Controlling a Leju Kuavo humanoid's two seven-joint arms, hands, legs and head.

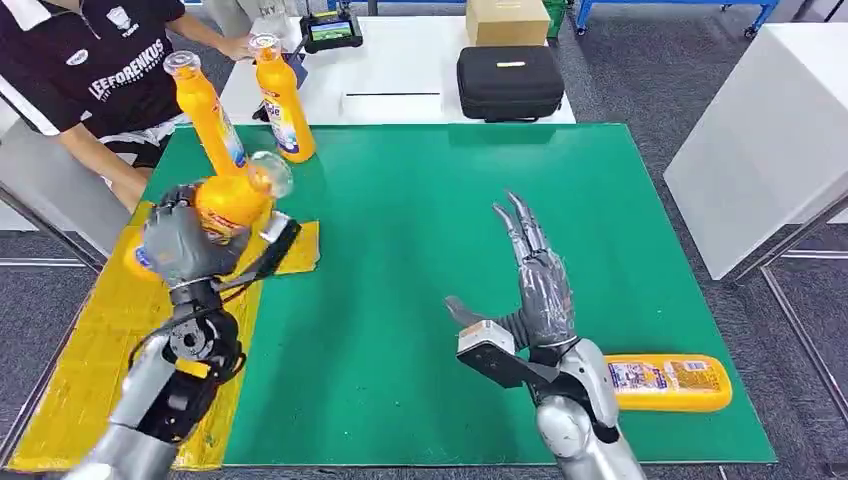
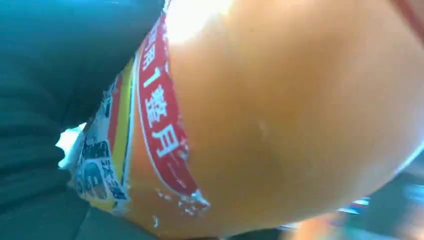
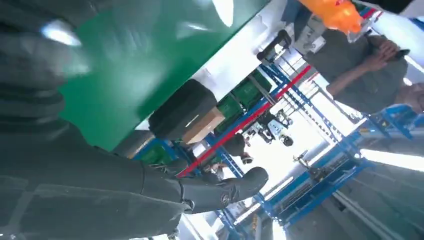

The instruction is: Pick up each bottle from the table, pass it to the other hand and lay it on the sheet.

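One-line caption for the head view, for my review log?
Left hand holds an orange bottle above the yellow sheet; right hand open.

The person's black short-sleeved shirt (image 1: 95, 62) carries white lettering that reads roughly "LEEFORENKUS" (the last letters are unsure). In the left wrist view, the red band on the orange plastic bottle's label (image 2: 159, 120) shows white characters "用1整月". Other bottle labels are too small to read.
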